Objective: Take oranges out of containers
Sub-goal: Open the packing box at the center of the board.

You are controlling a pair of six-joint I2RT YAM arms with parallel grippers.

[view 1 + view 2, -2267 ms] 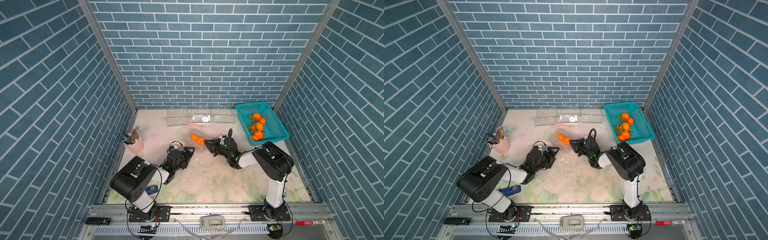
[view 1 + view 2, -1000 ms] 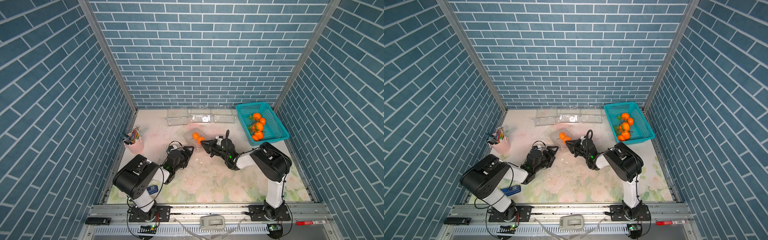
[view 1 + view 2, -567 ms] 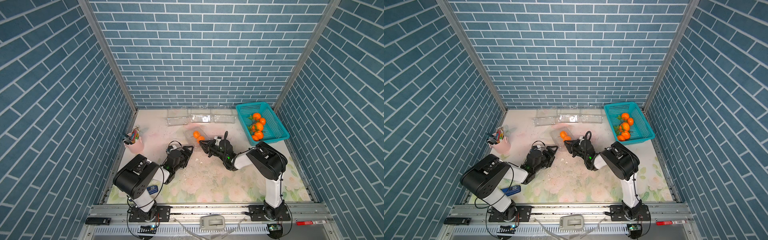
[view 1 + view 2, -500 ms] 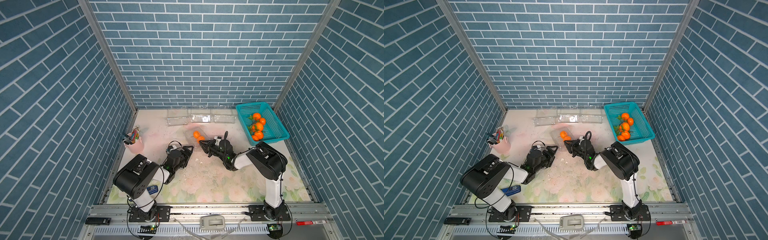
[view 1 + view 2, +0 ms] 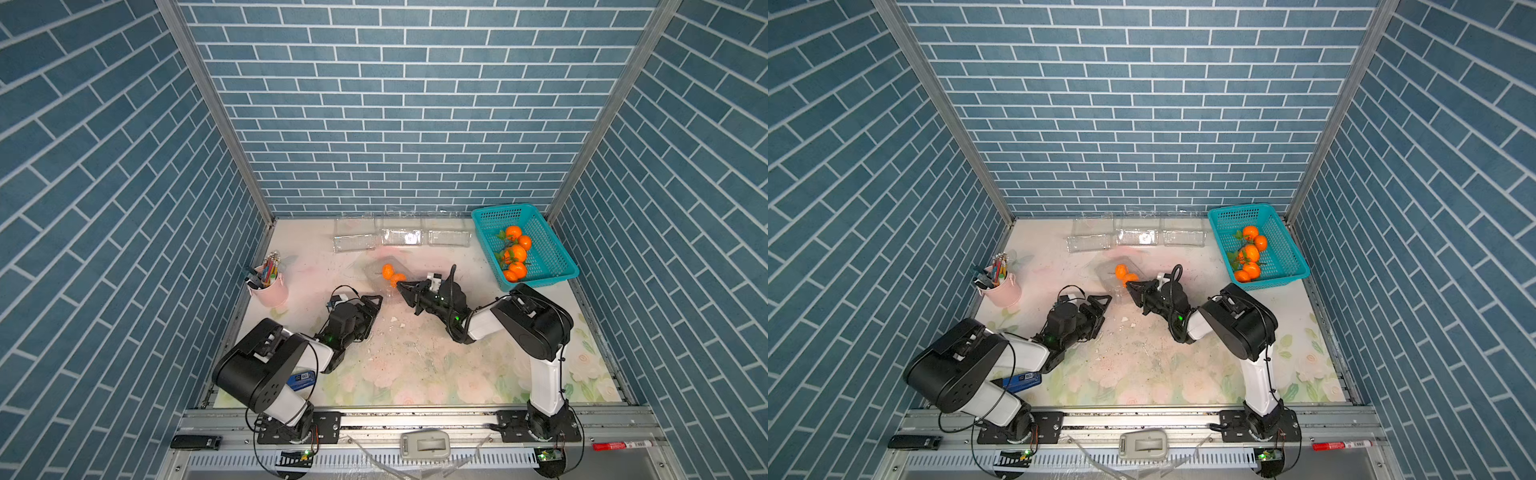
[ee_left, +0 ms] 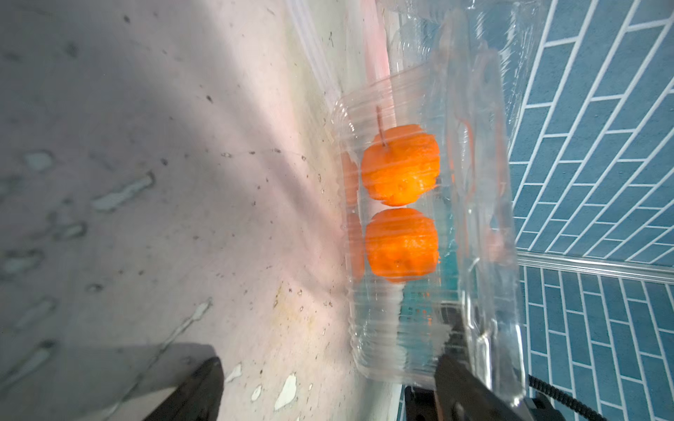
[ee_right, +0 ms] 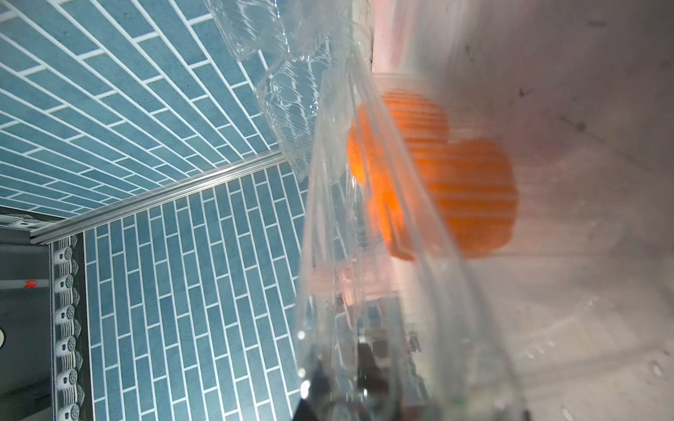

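Note:
A clear container stands mid-table with two oranges inside. The left wrist view shows the oranges through the ribbed container, one with a thin brown stem. My right gripper is shut on that container's thin near-right edge, and clear plastic runs down across its jaws. My left gripper is open just short of the container, nothing between its fingers. Several more oranges lie in the teal basket.
Three clear containers without fruit stand in a row along the back wall. A pink pencil cup is at the left edge. White flecks dot the mat between the arms. A blue object lies under the left arm.
The right gripper moved left to the container's near edge and closed on the plastic. The container shifted a little toward the back left. The left gripper's jaws stayed wide open.

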